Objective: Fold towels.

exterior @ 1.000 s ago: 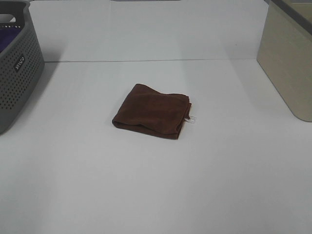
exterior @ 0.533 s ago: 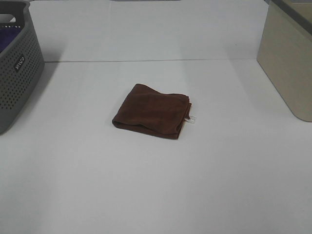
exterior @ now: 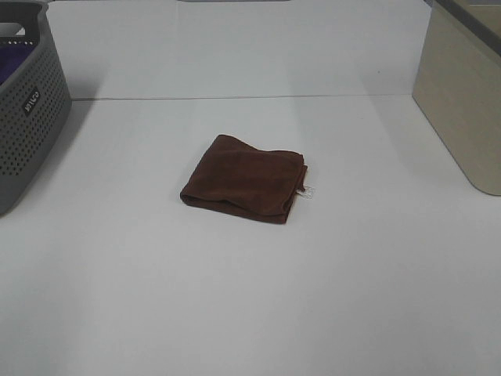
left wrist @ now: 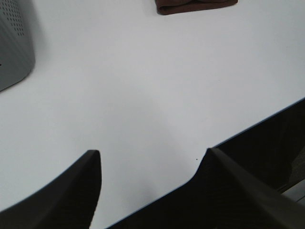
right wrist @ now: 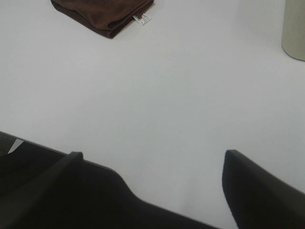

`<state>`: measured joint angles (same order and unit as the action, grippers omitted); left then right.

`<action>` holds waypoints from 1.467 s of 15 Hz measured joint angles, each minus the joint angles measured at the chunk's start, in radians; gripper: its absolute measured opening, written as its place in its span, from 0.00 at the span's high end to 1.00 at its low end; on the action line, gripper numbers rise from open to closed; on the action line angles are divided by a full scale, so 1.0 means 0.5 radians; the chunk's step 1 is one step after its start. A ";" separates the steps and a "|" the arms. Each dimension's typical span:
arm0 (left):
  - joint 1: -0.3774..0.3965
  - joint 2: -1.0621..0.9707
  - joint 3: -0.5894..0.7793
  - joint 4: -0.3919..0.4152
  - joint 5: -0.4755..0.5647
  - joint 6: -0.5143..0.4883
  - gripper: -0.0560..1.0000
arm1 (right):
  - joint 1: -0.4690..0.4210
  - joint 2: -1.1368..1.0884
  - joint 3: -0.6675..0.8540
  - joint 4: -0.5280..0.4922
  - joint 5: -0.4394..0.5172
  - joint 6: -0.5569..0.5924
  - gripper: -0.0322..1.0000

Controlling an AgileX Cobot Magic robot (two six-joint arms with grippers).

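Towel of dark brown terry cloth (exterior: pixel 244 179), folded into a rough square, lies near the middle of the white bench (exterior: pixel 250 298), with its small white tag (exterior: pixel 308 190) sticking out at the right edge. Only a strip of the towel (left wrist: pixel 195 5) shows at the border of the left wrist view, and the right wrist view cuts it off too, showing one folded corner (right wrist: pixel 105 14) and the tag (right wrist: pixel 141 19).

At the far left of the high view stands a grey perforated plastic basket (exterior: pixel 27 117), cropped by the frame; a sliver of purple fabric (exterior: pixel 9 66) shows inside it, too little to make out. At the far right a beige box-like bin (exterior: pixel 462 94) is also cut off, its top partly in sight.

Neither arm appears in the high view. The left claw (left wrist: pixel 152 157) hangs over bare bench near the front edge, its dark fingers (left wrist: pixel 81 186) spread apart and holding nothing. The right claw (right wrist: pixel 152 160) likewise stands released, fingers (right wrist: pixel 257 186) wide, well apart from the towel. Nothing lies between either claw and the towel.
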<state>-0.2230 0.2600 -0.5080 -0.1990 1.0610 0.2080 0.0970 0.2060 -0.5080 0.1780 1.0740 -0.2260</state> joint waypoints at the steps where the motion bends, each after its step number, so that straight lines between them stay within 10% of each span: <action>1: 0.000 0.000 0.000 0.000 0.000 0.000 0.38 | 0.000 0.000 0.000 0.000 0.000 0.000 0.24; 10: 0.356 -0.300 0.000 0.002 -0.004 0.000 0.38 | 0.000 0.000 0.004 -0.148 -0.012 0.234 0.24; 22: 0.398 -0.530 0.000 0.016 -0.006 0.000 0.38 | -0.290 -0.416 0.004 -0.148 -0.014 0.240 0.24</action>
<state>-0.0240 -0.0050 -0.5080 -0.1910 1.0580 0.2080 -0.0480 -0.0020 -0.5060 0.1040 1.0670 -0.1060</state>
